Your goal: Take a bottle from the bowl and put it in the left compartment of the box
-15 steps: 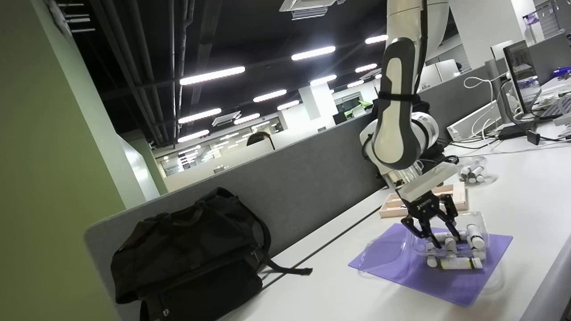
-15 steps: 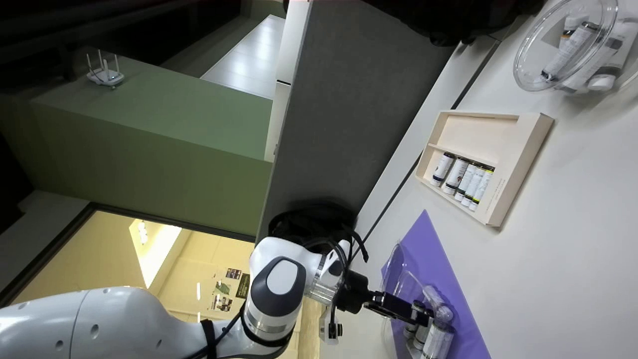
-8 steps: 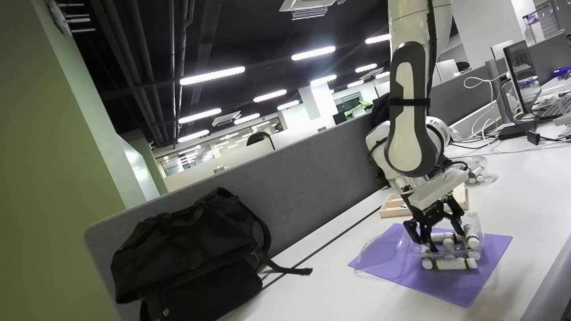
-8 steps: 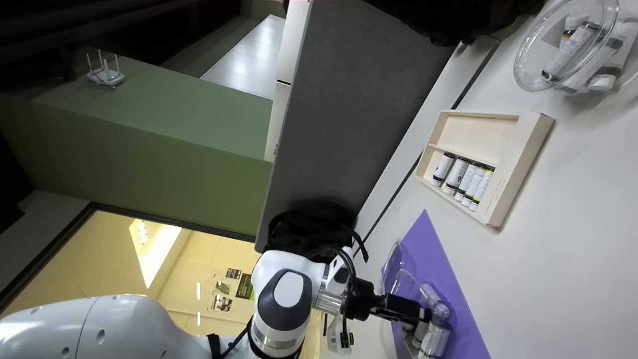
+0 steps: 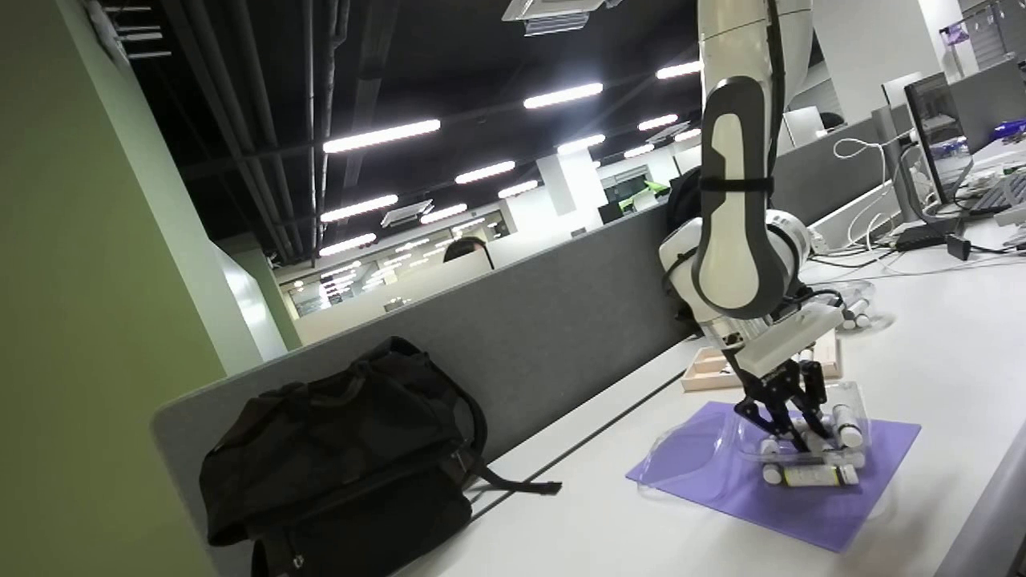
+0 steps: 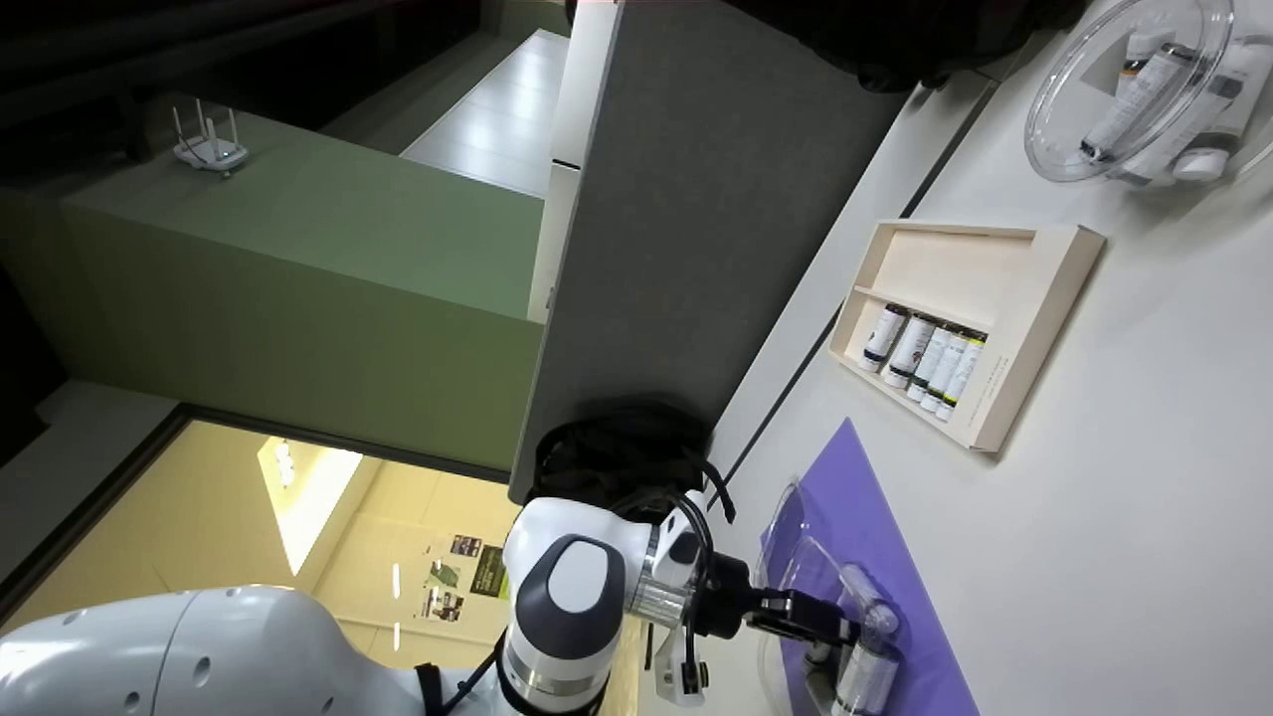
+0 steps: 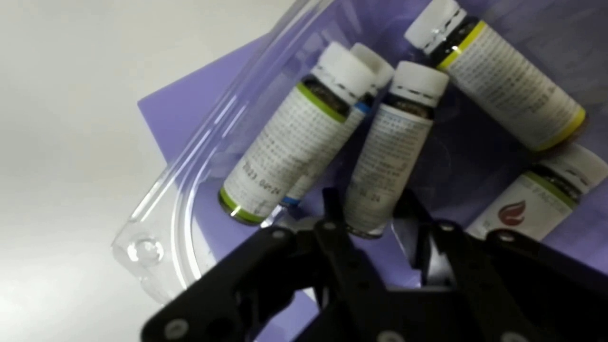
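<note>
My gripper is closing around the lower end of a small white-capped bottle in the wrist view. One finger is on each side, and the bottle lies slightly tilted. The bowl is a clear plastic container on the purple mat, with several other bottles around the one between my fingers. The gripper also shows inside the bowl in both exterior views. The tan wooden box has a divider; one compartment holds several bottles lying side by side, the other looks empty. The box is partly hidden behind the arm in an exterior view.
A bottle with a green-edged label lies close beside the one between my fingers. The purple mat lies under the bowl. Another clear container with bottles stands beyond the box. A black bag and a grey partition border the table.
My gripper has moved down into the bowl. Its fingers were wide apart and are closing around a bottle. The bowl and its bottles shifted slightly earlier on; the box has not moved.
</note>
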Tool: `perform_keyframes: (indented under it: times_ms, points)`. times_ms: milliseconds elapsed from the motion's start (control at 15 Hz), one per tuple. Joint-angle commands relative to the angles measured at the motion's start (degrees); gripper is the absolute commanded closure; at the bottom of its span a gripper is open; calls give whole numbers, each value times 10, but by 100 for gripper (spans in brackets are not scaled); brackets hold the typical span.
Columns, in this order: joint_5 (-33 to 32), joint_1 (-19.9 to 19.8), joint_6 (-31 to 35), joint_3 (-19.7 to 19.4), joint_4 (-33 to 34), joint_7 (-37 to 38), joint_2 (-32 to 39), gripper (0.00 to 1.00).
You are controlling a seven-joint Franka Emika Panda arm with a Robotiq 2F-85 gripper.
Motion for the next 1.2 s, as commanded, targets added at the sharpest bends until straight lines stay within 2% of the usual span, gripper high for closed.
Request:
perform_keyframes:
  times_ms: [0, 333, 800, 1133]
  points:
    - [2, 4, -6, -7, -3, 13, -7, 85]
    - [15, -3, -24, -1, -1, 6, -21, 88]
    - [81, -33, -46, 36, -9, -26, -128, 88]
    - [43, -54, -21, 13, 3, 6, -147, 88]
